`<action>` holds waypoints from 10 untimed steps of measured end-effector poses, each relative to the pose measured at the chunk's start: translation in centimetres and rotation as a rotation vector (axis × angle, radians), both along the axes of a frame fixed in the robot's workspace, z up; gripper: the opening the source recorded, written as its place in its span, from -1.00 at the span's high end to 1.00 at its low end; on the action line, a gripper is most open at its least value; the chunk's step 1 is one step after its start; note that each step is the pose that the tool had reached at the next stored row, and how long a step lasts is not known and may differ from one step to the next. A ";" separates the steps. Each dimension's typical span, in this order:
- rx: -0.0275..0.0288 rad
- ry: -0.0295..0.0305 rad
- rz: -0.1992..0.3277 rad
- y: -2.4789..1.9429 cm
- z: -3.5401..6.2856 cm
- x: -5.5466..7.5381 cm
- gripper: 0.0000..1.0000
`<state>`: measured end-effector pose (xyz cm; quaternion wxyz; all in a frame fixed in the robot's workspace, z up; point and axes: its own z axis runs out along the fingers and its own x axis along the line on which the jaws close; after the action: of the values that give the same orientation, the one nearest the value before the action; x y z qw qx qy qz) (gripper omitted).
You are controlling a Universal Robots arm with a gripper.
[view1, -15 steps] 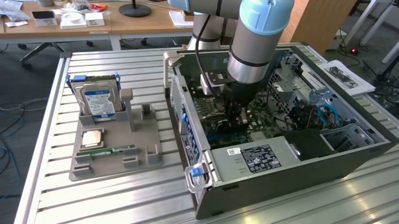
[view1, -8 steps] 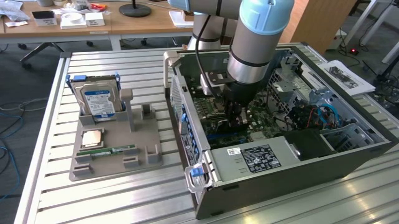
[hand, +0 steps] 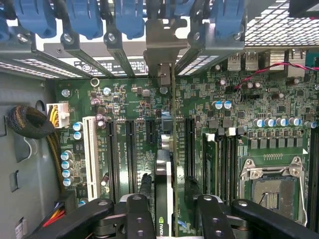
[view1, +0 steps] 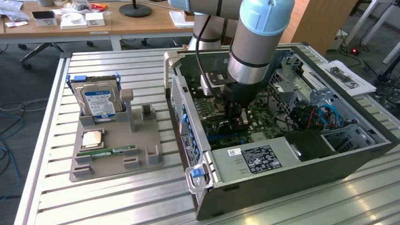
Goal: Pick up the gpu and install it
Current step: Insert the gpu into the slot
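In the exterior view, the hand (view1: 236, 119) is seen down inside the open computer case (view1: 300, 180), which is laid on the slatted bench (view1: 125, 201). To the exterior view's left, a hard drive (view1: 100, 101) is stood upright in a grey holder (view1: 144, 161).

In the wrist view, the gpu (hand: 164, 214) is seen edge-on, stood upright on the motherboard (hand: 259, 99) among the expansion slots. The fingers (hand: 137, 214) are spread on either side of it, a gap is left on each side, and nothing is gripped.
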<state>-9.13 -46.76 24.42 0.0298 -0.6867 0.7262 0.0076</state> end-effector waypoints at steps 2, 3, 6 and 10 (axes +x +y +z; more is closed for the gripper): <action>0.0001 -0.0001 0.000 0.00 0.00 0.0 0.20; 0.0000 -0.0001 0.000 0.00 0.00 0.0 0.20; 0.0000 0.0000 0.000 0.00 0.00 0.0 0.20; 0.0000 -0.0001 0.000 0.00 0.00 0.0 0.20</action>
<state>-9.13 -46.76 24.42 0.0299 -0.6868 0.7262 0.0076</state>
